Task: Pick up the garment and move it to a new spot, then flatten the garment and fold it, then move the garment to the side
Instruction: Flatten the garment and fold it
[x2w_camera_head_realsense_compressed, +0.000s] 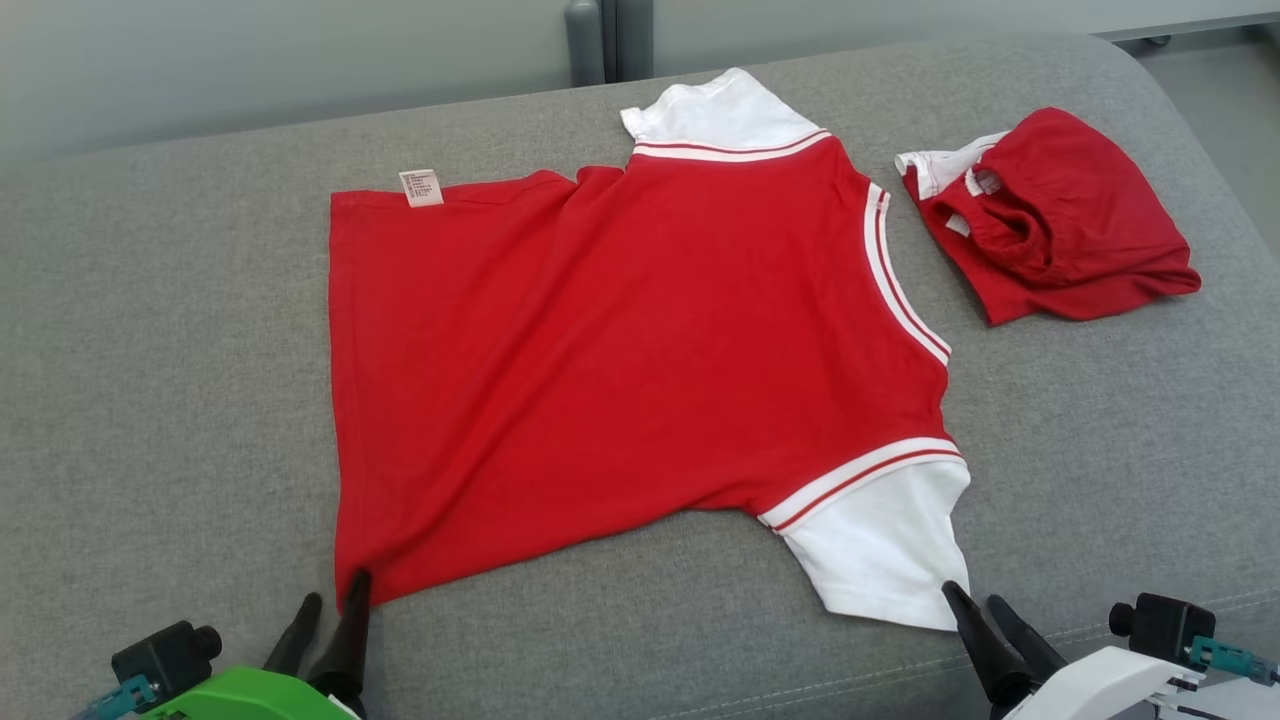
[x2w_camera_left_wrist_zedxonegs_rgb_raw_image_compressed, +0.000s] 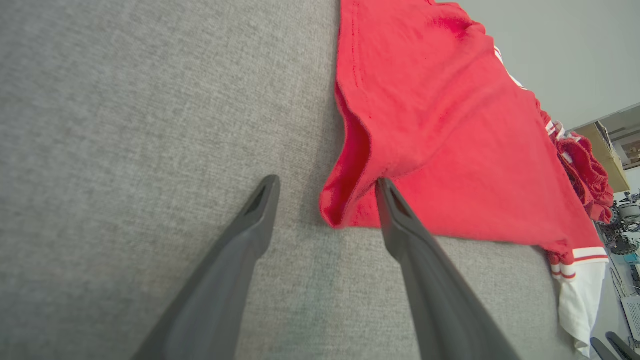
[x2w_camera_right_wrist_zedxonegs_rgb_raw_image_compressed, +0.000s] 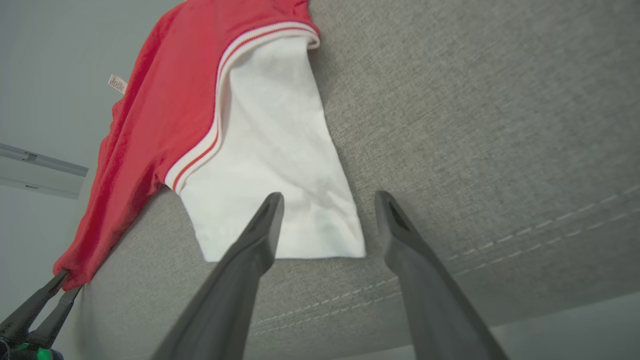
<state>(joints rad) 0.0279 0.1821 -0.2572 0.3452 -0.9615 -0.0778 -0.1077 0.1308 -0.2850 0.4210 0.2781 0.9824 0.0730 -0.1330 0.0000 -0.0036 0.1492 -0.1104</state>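
The shirt (x2w_camera_head_realsense_compressed: 620, 360) lay spread on the cushion (x2w_camera_head_realsense_compressed: 150, 400). My left gripper (x2w_camera_head_realsense_compressed: 337, 588) stood at its hem corner (x2w_camera_head_realsense_compressed: 385, 575), my right gripper (x2w_camera_head_realsense_compressed: 972, 594) at the white sleeve (x2w_camera_head_realsense_compressed: 880, 540), fingers of both apart, holding nothing. I judged it light and limp: best pinched at the edges.

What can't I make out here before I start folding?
- Care label, head view: print too small to read.
- Red shirt, all views: underside hidden by its own cloth.
- Bunched red garment, head view: shape lost in its own folds.
- Left gripper, left wrist view: one of its fingers overlaps the shirt; contact unclear.
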